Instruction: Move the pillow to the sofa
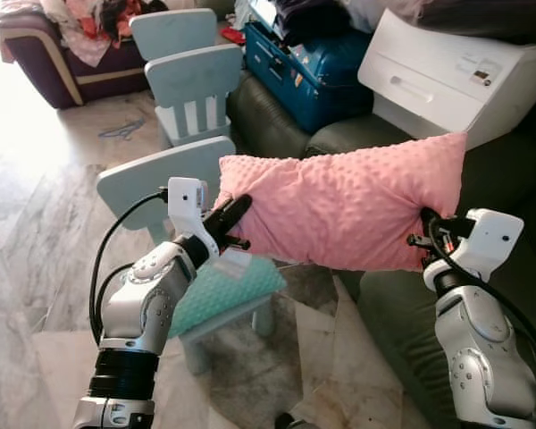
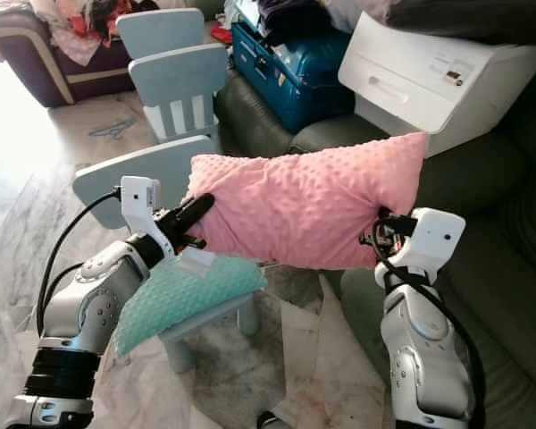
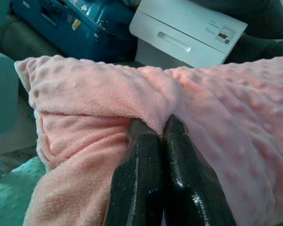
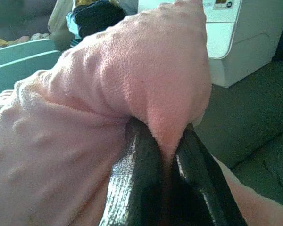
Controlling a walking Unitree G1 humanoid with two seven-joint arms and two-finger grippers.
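Across the middle of the head views, the pink pillow (image 1: 348, 210) hangs in the air, stretched sideways between the two arms above the near edge of the dark green sofa (image 1: 402, 313). The left gripper (image 1: 233, 214) is clamped on the pillow's left end, its two black fingers (image 3: 146, 174) pressed together with a fold of the dotted fabric pinched between them. The right gripper (image 1: 426, 234) is closed on the pillow's lower right corner; in the right wrist view a bunched lobe of pink fabric sits squeezed between its fingers (image 4: 137, 174).

Just below the pillow's left half, a pale blue child's chair (image 1: 152, 179) carries a teal dotted cushion (image 1: 223, 290) with a white tag. Two more pale blue chairs (image 1: 192, 80) stand behind it, toward the upper left of the frame. At upper centre a blue suitcase (image 1: 308, 71) lies on the sofa, and a white appliance (image 1: 447, 76) sits to its right, behind the pillow's raised right corner. A purple sofa (image 1: 45, 63) heaped with clothes fills the upper left corner. The floor (image 1: 36, 232) is marbled tile.
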